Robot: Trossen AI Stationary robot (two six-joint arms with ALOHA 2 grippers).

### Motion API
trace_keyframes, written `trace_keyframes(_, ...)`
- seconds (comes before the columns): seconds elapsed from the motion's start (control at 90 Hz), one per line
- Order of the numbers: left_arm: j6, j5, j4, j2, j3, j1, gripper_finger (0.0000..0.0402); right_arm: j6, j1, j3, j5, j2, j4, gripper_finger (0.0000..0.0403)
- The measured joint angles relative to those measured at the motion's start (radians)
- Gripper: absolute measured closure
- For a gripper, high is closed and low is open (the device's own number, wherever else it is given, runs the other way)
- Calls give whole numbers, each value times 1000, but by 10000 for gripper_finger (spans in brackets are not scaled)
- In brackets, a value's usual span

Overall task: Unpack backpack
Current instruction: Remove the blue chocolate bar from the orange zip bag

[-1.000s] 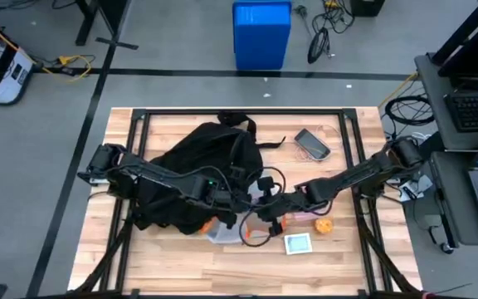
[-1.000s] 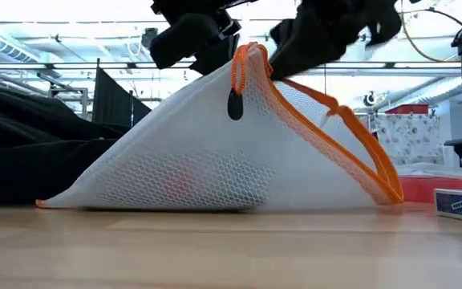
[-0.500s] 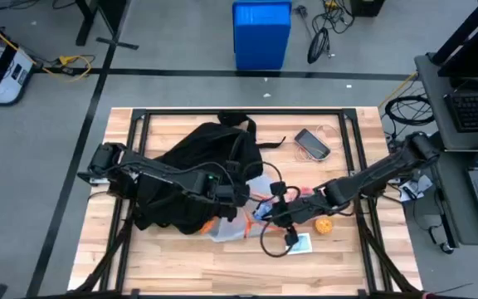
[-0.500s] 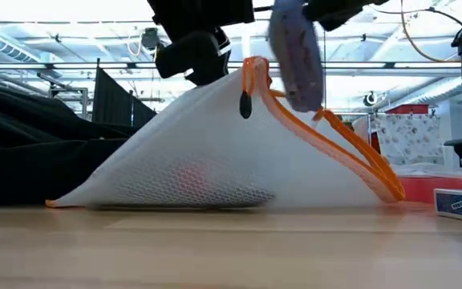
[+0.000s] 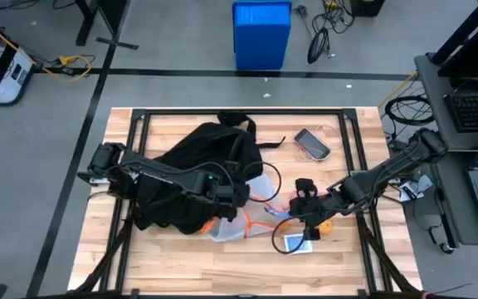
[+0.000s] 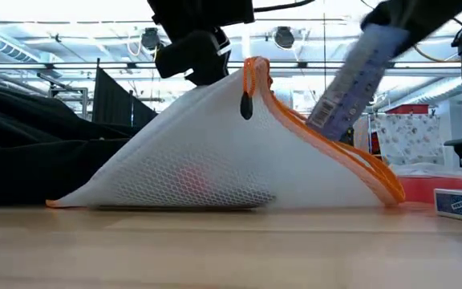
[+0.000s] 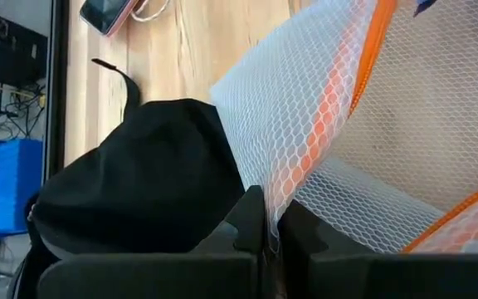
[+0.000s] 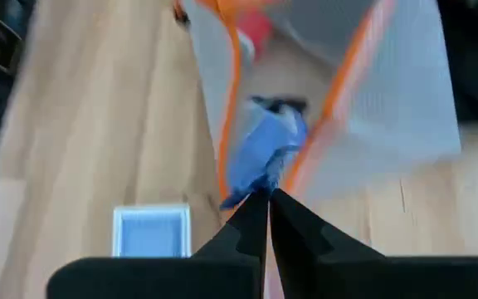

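Note:
The black backpack [image 5: 193, 170] lies on the table's left half. Against its near right side sits a white mesh pouch [image 6: 215, 152] with orange trim, its bottom edge on the wood and its top pulled up into a tent. My left gripper [image 5: 241, 198] is shut on the pouch's top. My right gripper [image 5: 305, 208], to the right of the pouch, is shut on a blue and white packet [image 6: 351, 88] that hangs outside the pouch's open orange-edged mouth [image 8: 231, 100]. My left gripper pinches the pouch's mesh wall [image 7: 265, 195] near its top between its two fingers; one layer or several, I cannot tell. That spot is held up, and the pouch's bottom edge [image 6: 159, 202] stays on the table. My right gripper pinches one end of the blue packet [image 8: 260, 184] between its fingertips. The packet hangs tilted below the fingers, clear of the table and of the pouch.
A blue and white box [image 5: 297, 242] lies on the wood below my right gripper, with an orange item [image 5: 325, 224] to its right. A phone [image 5: 312, 143] lies at the far right. Something red [image 6: 187, 181] shows inside the pouch. Bare wood runs along the near edge.
My right gripper has drawn the blue packet out of the pouch's mouth and carried it toward the table's right edge; the packet now hangs tilted outside the pouch. The pouch stays tented under my left gripper.

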Motion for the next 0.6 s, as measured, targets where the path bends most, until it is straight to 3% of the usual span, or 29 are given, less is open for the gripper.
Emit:
trace_keyframes(0.422, 0, 0, 1, 0, 0, 0, 402, 222, -1, 0, -3, -26, -331, 403)
trace_keyframes(0.6, 0, 0, 1, 0, 0, 0, 402, 218, 6, 0, -20, -26, -217, 402)
